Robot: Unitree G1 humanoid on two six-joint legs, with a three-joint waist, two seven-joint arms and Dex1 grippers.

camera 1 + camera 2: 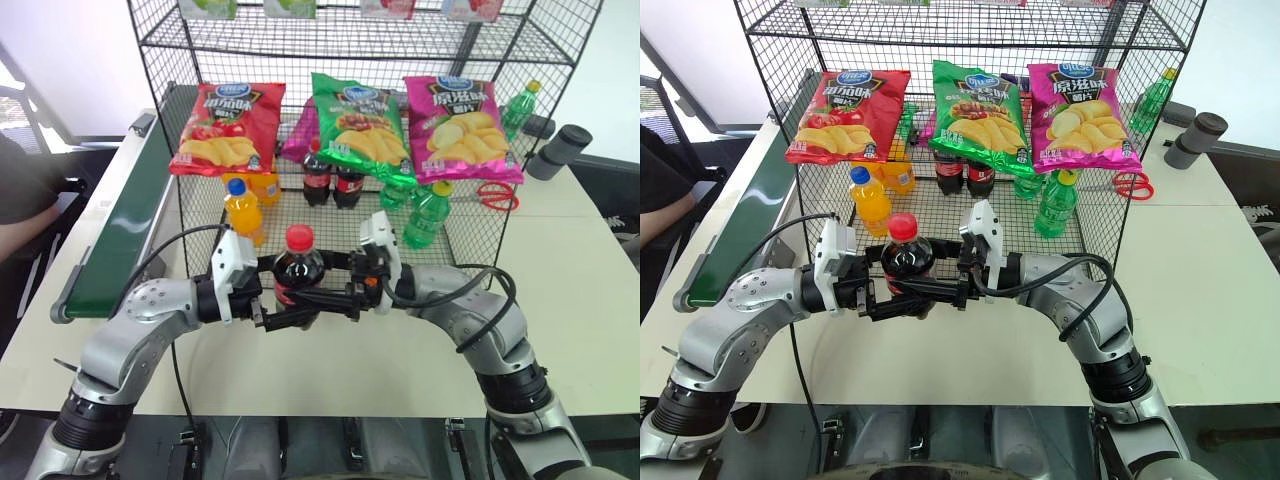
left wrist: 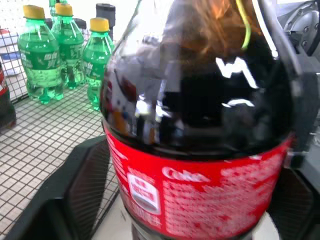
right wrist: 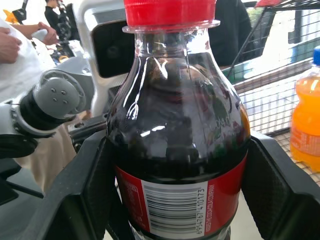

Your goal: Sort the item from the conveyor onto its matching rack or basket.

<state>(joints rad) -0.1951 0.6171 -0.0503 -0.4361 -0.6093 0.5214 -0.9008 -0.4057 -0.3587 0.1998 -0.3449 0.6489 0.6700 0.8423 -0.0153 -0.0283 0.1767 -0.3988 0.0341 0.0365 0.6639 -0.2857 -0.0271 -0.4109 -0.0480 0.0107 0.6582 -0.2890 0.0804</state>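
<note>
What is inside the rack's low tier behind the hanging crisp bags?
In the rack's low tier: two cola bottles, an orange soda bottle, green bottles. The crisp bags cover whatever stands further back.

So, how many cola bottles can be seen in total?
3. One cola bottle is held between the two grippers in front of the rack; two more stand inside its low tier, partly behind the green crisp bag. Others may be hidden.

Both arms (image 1: 130,330) are silver-grey metal with rounded joint housings and black ribbed bands near the shoulders. Each wrist carries a white boxy camera module (image 1: 228,262). Thin black cables (image 1: 470,275) loop loosely along the forearms. The grippers' fingers (image 3: 85,190) are matte black with finely textured pads.
</note>
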